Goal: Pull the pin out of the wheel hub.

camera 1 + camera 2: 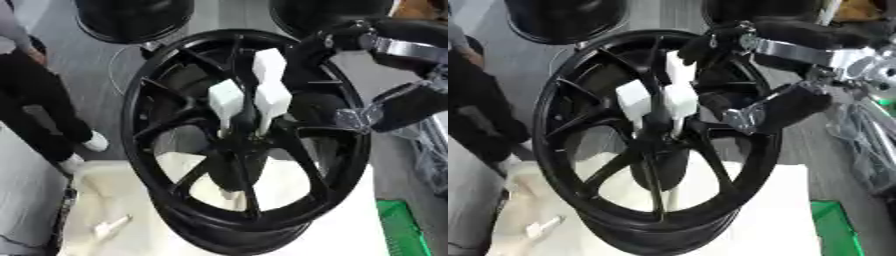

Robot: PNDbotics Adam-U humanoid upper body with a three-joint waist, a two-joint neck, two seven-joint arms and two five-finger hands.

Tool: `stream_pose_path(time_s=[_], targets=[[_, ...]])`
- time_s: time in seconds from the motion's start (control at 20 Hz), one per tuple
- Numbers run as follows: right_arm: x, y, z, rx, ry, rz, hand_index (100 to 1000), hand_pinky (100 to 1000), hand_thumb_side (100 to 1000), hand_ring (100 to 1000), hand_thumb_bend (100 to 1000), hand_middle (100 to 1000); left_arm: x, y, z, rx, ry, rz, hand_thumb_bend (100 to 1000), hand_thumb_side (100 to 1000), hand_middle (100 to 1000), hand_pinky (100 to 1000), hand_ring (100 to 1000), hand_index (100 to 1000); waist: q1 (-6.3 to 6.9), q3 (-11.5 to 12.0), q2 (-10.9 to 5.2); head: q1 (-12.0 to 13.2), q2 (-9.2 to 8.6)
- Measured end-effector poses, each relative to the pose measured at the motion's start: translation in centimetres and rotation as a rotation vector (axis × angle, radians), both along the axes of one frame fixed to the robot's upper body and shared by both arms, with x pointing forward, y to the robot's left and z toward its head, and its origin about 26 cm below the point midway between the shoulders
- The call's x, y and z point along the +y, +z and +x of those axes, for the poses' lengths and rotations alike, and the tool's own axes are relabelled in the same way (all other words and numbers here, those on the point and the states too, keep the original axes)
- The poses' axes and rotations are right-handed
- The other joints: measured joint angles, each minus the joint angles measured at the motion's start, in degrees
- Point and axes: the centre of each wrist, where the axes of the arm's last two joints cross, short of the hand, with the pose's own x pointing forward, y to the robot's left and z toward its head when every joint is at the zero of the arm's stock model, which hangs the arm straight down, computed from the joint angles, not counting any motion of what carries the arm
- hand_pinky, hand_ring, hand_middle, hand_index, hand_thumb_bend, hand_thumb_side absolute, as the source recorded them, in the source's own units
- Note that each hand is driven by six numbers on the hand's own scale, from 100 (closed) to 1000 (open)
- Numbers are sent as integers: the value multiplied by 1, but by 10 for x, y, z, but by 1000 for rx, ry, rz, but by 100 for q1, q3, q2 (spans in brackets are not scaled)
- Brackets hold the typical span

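Black wheel hub (pixel 245 145) holds white pins (pixel 271 95); right hand (pixel 798 102) fingers' state unclear.

The right hand (pixel 710 47) is seen at about two o'clock: it is built of black, rounded segments. Behind it, a polished silver band (pixel 794 51) is wrapped round the black forearm. A second black link, lower down near three o'clock, is capped with a bright silver bracket (pixel 744 119) in which small holes are set.
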Motion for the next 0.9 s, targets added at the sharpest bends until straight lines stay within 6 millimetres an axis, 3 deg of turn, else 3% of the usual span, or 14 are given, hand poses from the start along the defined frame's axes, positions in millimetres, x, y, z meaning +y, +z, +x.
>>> stream_pose_path(time_s=[0.3, 0.9], targets=[[5, -2, 0, 10, -55, -11, 904, 823, 249, 820, 100, 793, 1, 1, 0, -4, 3, 1, 100, 767, 738, 587, 743, 765, -6, 177, 1, -360, 0], [11, -4, 0, 0, -31, -53, 916, 860, 272, 870, 100, 826, -10, 18, -3, -82, -37, 39, 100, 734, 739, 591, 745, 765, -4, 206, 118, -875, 1]])
